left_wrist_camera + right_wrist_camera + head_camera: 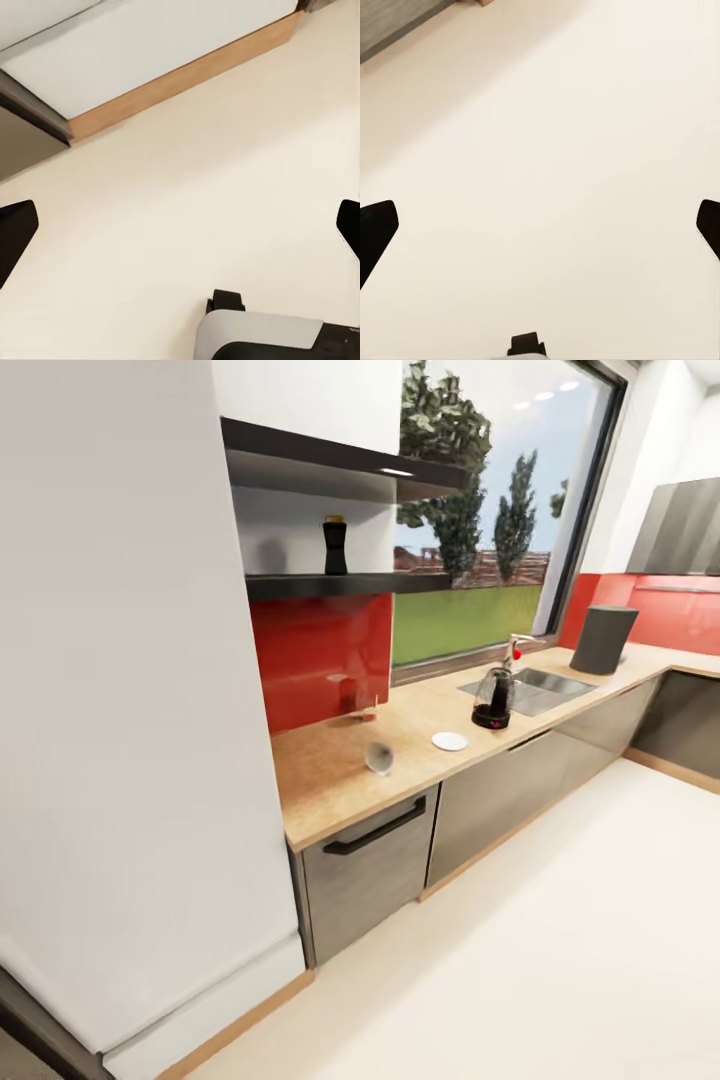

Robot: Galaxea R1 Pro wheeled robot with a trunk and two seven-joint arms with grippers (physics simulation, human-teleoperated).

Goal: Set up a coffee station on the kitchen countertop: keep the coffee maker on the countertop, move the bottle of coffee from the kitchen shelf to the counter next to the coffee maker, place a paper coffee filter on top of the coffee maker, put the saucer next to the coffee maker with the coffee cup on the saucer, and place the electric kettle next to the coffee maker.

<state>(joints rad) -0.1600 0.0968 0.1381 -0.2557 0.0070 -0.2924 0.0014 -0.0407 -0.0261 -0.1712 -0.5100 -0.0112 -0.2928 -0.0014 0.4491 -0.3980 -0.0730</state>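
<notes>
Head view: coffee bottle (334, 545) upright on shelf (350, 584); counter (420, 730) holds cup (380, 757), saucer (449, 741), kettle (494, 699) near sink (535, 688). Left wrist: left gripper (180, 232) spread wide over floor (225, 172). Right wrist: right gripper (540, 232) spread wide, nothing held.

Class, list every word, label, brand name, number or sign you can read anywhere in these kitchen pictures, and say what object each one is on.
No text can be read in any view.
Bottle of coffee on the shelf: dark, with no label that can be made out.
Coffee maker on the countertop: no lettering visible.
Grey container beside the sink: plain.
</notes>
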